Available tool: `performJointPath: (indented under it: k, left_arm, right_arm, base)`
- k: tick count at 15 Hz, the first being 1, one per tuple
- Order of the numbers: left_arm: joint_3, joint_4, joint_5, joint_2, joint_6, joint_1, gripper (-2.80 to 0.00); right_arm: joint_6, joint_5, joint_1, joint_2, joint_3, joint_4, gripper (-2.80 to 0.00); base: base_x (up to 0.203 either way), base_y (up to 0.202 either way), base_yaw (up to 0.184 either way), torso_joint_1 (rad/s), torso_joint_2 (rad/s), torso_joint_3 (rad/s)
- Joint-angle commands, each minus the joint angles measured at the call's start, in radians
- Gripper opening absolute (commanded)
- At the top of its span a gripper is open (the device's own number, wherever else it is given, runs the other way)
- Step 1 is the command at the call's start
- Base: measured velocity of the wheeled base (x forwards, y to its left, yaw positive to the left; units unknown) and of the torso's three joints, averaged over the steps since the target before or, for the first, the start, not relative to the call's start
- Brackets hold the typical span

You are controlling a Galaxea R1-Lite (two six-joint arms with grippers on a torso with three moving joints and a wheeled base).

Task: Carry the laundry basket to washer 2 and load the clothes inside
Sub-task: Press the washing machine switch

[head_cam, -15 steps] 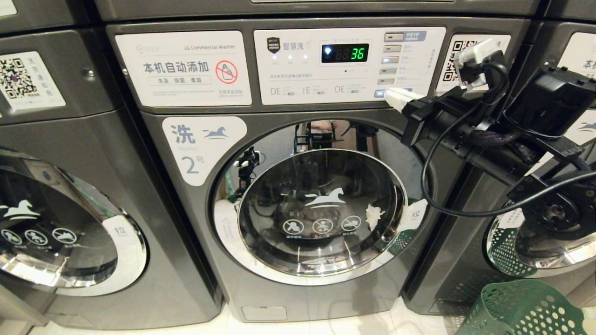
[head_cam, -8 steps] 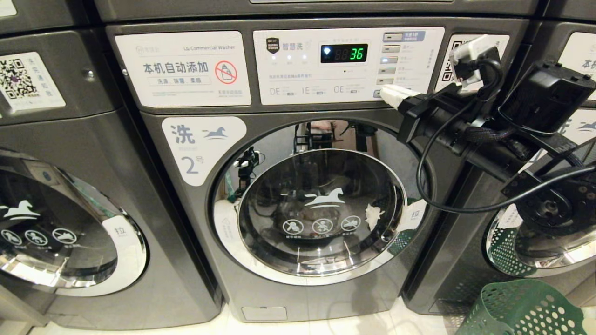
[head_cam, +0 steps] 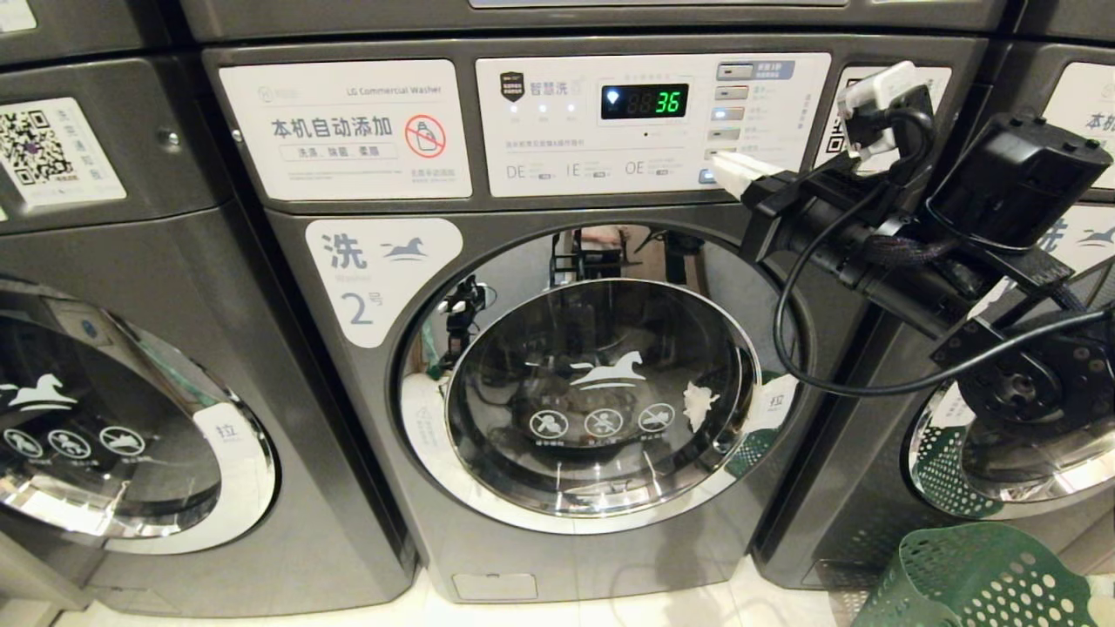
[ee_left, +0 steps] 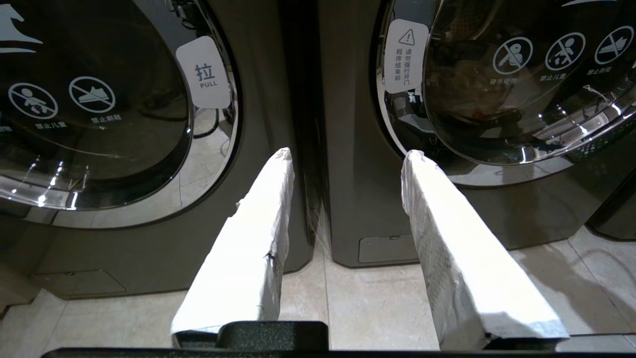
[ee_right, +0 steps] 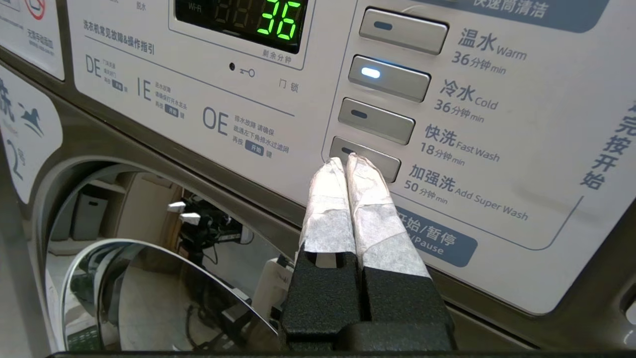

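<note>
Washer 2 (head_cam: 575, 348) stands centre with its door shut and display (head_cam: 645, 101) reading 36, the right gripper (ee_right: 348, 161), jaws closed and empty, at its panel buttons, the basket (head_cam: 976, 579) on the floor at right, and the left gripper (ee_left: 348, 154) half open, low before the washers.

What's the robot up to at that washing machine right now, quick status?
Right gripper shut, tips at the Add Super Wash button. Left gripper open, empty, low. Washer 2 door closed, basket on floor.
</note>
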Motion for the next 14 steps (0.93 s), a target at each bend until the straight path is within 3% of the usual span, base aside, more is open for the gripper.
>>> performJointPath:
  k: [1,14]
  left_arm:
    - [0.002,0.000,0.000,0.000,0.000,0.000,-2.80]
    - [0.002,0.000,0.000,0.000,0.000,0.000,-2.80]
  right_arm:
    - [-0.002,-0.006,-0.003,-0.005,0.007,-0.002,-2.80]
    - [-0.004,-0.006,0.000,-0.039,0.037,-0.004,-2.80]
  base:
    - [0.000,0.000,0.000,0.000,0.00,0.000]
    - [0.000,0.000,0.000,0.000,0.00,0.000]
